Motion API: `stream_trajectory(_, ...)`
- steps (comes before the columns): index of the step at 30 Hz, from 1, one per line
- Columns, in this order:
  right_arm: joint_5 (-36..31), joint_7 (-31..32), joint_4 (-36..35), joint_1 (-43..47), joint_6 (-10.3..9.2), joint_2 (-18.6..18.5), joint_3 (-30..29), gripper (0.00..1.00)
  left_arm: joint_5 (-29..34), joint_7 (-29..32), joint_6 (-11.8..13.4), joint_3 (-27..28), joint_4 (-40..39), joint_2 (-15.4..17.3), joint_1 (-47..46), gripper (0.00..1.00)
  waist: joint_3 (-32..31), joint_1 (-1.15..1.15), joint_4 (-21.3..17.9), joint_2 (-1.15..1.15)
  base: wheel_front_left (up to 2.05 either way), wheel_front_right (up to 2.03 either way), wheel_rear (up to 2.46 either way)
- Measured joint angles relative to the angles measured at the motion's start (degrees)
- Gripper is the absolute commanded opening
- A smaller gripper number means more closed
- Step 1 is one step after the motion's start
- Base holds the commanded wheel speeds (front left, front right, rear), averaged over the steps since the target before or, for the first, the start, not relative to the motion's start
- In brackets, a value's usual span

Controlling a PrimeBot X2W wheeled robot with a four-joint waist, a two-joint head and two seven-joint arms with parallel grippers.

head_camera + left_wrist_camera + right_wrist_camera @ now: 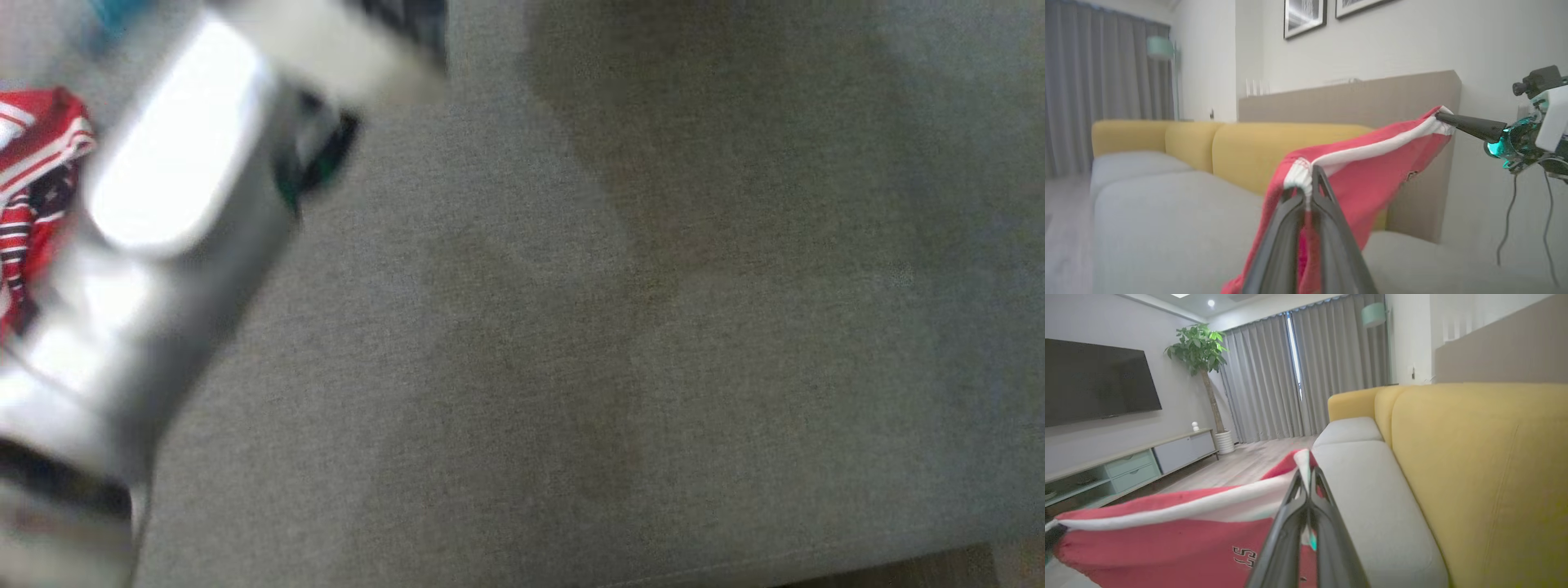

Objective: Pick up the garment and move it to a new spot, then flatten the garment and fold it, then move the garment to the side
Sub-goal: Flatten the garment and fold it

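Note:
The garment (1372,175) is red with a white trimmed edge and dark lettering, and it hangs stretched in the air above the sofa. My left gripper (1308,185) is shut on one gathered end of the white trim. The right gripper (1440,117) pinches the other end, at the upper right of the left wrist view. In the right wrist view, the right gripper (1306,473) is shut on the trim and the garment (1167,543) spreads away to the lower left. In the blurred head view, a pale forearm (163,204) partly covers other red, white and black clothes at the left edge.
The grey sofa seat (653,327) spreads below, with a yellow backrest (1474,465) behind it and a beige wall panel (1372,102) above. A TV (1094,379), low cabinet (1126,465), potted plant (1200,347) and wood floor (1241,465) lie beyond the sofa's front.

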Motion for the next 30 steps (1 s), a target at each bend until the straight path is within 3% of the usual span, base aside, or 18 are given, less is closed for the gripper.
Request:
stream_trajectory(9,5.1,-5.1,-0.9,25.5,0.0,-2.4,5.6,0.0,0.1,0.0,0.0,-7.5,-3.5,2.5,24.4,0.0,-4.8,-0.01,1.3,0.0,0.0,0.0,0.0)
stream_trajectory(18,8.8,-10.0,-6.1,48.1,0.0,-5.1,5.5,0.0,3.8,0.1,0.0,-6.0,-5.2,1.9,44.8,0.0,-11.9,-0.02,2.7,0.0,0.0,0.0,0.0)
stream_trajectory(25,9.0,-11.3,-13.8,63.9,0.0,-7.8,-1.4,0.0,5.0,0.1,0.0,-4.6,-10.3,2.5,55.8,0.0,-15.5,-0.03,3.7,0.0,0.0,0.0,0.0)
stream_trajectory(30,7.4,-11.4,-17.4,66.1,0.0,-8.1,-8.4,0.0,2.2,0.1,0.0,-3.1,-14.1,2.0,56.1,0.0,-15.0,-0.01,4.9,0.0,0.0,0.0,0.0)
